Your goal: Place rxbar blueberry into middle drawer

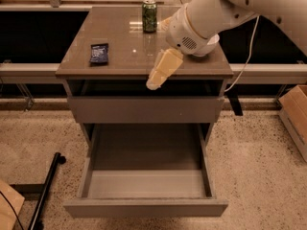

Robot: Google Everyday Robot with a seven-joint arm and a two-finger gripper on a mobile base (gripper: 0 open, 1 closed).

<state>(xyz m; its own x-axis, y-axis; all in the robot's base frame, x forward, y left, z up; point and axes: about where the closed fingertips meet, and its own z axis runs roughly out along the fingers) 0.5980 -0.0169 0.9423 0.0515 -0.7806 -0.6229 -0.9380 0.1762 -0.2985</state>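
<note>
At centre frame, the cream gripper (pixel 153 83), tilted down-left over the front edge of the cabinet top (pixel 120 61), apart from everything standing there. Fully open. Nothing seen in its hold.

Left of it and well apart, near the top's left side: the rxbar blueberry (pixel 99 52), lying flat, not yet picked up. Judging by the tilt, next reach likely leftward to the bar.

Behind, at upper centre, a green can (pixel 149 16), upright. Beside it to the right, a white bowl (pixel 214 41), mostly hidden by the arm.

Below the top, a shut drawer front (pixel 144 109). At lower centre, the middle drawer (pixel 144 208), pulled well out with nothing inside, presumably standing open to take the bar from above.

At the right edge, a cardboard box (pixel 295 109) on the floor.
</note>
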